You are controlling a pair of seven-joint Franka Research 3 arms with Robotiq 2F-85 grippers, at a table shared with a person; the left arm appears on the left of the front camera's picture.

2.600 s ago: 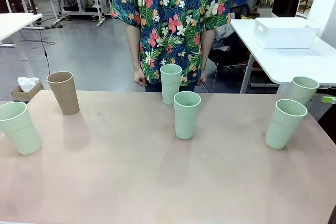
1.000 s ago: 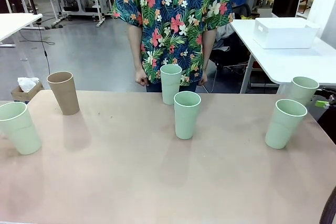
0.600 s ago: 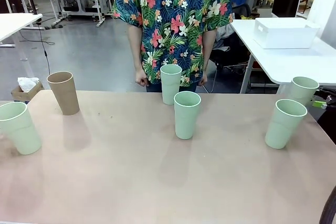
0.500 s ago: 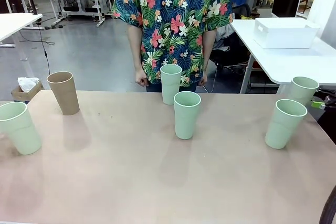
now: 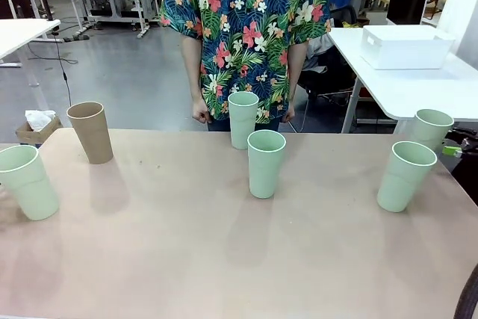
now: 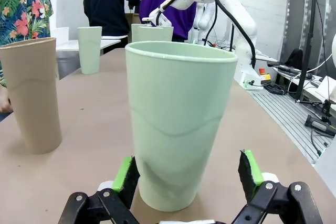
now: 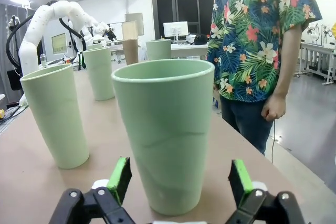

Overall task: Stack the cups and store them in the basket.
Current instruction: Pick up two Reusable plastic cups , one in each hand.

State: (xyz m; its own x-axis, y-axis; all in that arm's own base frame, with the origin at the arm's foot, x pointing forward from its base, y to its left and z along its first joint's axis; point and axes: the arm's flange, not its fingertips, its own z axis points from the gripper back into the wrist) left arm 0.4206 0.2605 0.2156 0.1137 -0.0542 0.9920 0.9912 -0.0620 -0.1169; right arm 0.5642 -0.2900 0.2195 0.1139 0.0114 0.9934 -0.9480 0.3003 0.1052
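Six cups stand upright and apart on the table: a tan one (image 5: 89, 132) and mint ones at far left (image 5: 26, 182), back centre (image 5: 243, 119), centre (image 5: 266, 163), right (image 5: 405, 176) and far right (image 5: 432, 128). My left gripper (image 6: 188, 171) is open astride the far-left mint cup (image 6: 178, 124), with the tan cup (image 6: 31, 93) beside it. My right gripper (image 7: 180, 182) is open astride the far-right mint cup (image 7: 163, 129); one of its green pads (image 5: 448, 151) peeks in at the front view's right edge. The white basket (image 5: 405, 46) sits on another table, back right.
A person in a flowered shirt (image 5: 243, 28) stands at the far edge with hands hanging down. The near half of the pink table (image 5: 224, 259) is bare. A second white table (image 5: 403, 87) carries the basket, beyond a gap of floor.
The right gripper's green pad at the right edge has crept a little left and down beside the far-right cup. The cups have not moved.
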